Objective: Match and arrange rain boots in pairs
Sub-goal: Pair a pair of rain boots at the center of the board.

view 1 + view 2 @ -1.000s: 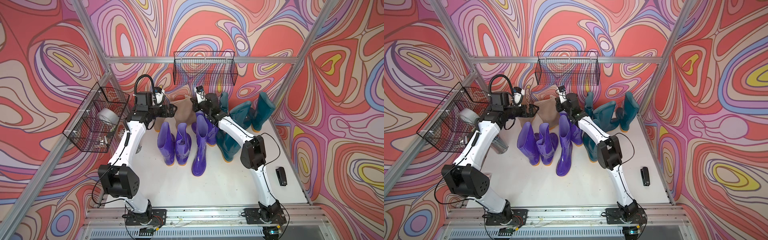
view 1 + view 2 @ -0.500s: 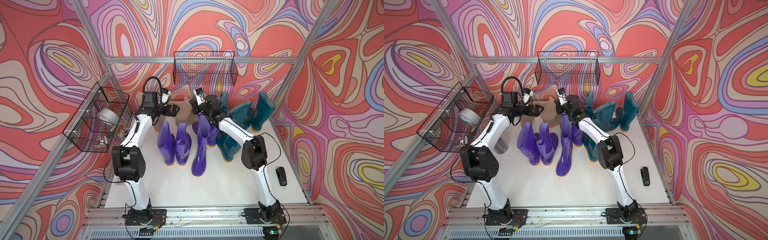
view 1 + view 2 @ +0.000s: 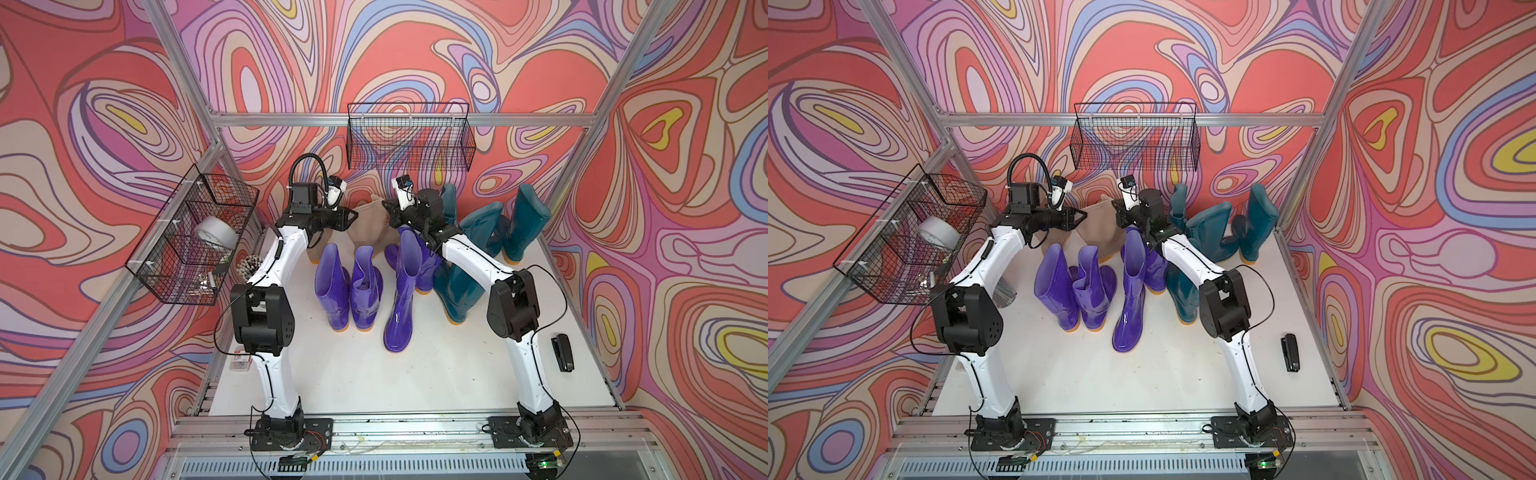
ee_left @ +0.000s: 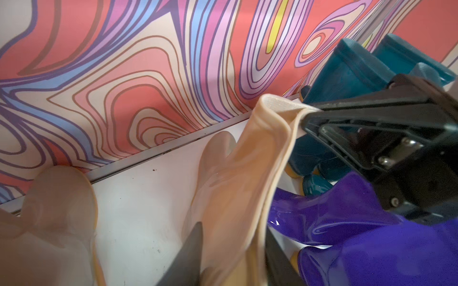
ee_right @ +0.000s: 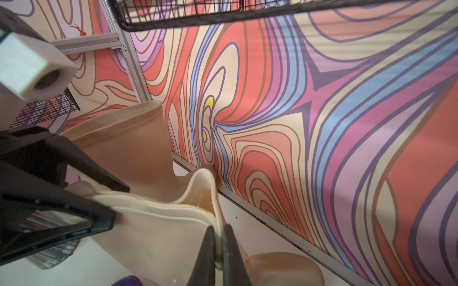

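Observation:
Both grippers are on one beige rain boot (image 3: 370, 230) at the back wall. My left gripper (image 3: 352, 216) is closing on one side of its flattened shaft (image 4: 235, 198), dark fingers (image 4: 188, 255) on either side. On the opposite rim, my right gripper (image 5: 218, 230) is shut. The second beige rain boot (image 5: 133, 138) stands to the left, close to the wall. Purple rain boots (image 3: 332, 286) (image 3: 365, 286) stand side by side mid-table, with others (image 3: 401, 291) (image 3: 424, 266) beside them. Teal rain boots (image 3: 457, 291) (image 3: 482, 226) (image 3: 521, 224) cluster at the back right, one partly hidden by the right arm.
A wire basket (image 3: 409, 137) hangs on the back wall above the grippers. Another wire basket (image 3: 191, 245) on the left wall holds a tape roll (image 3: 216, 237). A black stapler (image 3: 563, 353) lies near the table's right edge. A pen cup (image 3: 249, 264) stands at the left.
My left gripper reached right to the beige boot and began closing on its shaft, the left elbow swinging inward and forward. The right arm kept its grip and barely moved.

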Motion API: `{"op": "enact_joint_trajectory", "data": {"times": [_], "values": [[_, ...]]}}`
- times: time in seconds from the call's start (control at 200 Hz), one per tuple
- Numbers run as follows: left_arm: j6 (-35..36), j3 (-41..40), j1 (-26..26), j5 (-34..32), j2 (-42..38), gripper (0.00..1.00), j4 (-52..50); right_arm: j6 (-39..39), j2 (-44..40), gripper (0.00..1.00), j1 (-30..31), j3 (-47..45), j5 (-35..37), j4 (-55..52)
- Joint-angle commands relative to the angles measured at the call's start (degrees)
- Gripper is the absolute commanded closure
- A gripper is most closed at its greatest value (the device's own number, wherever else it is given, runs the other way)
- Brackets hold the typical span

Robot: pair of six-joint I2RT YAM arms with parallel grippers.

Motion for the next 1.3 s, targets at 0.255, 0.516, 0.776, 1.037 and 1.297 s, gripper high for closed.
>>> {"op": "enact_joint_trajectory", "data": {"times": [0.255, 0.516, 0.776, 1.037, 1.297], "values": [[-6.95, -3.42, -0.8, -14.54, -3.3, 1.0, 4.58, 3.02, -1.9, 0.34, -0.79, 4.68, 7.09, 0.0], [-12.38, -4.6, -0.72, -27.74, -6.58, 1.0, 8.98, 2.52, -10.29, 0.33, -0.83, -6.04, 10.89, 2.44], [-12.28, -1.14, 0.02, -35.02, -5.1, 1.0, 9.64, 2.49, -17.35, 0.33, -0.81, -15.28, 10.53, 4.42], [-18.91, -2.76, 2.19, -37.25, -6.73, 1.0, 11.87, 2.3, -18.62, 0.33, -0.85, -17.66, 10.22, 4.4], [-23.87, -13.11, 0.08, -40.97, -12.78, 1.0, 19.19, 3.17, -18.49, 0.33, -0.83, -18.82, 9.22, 4.58]]}}
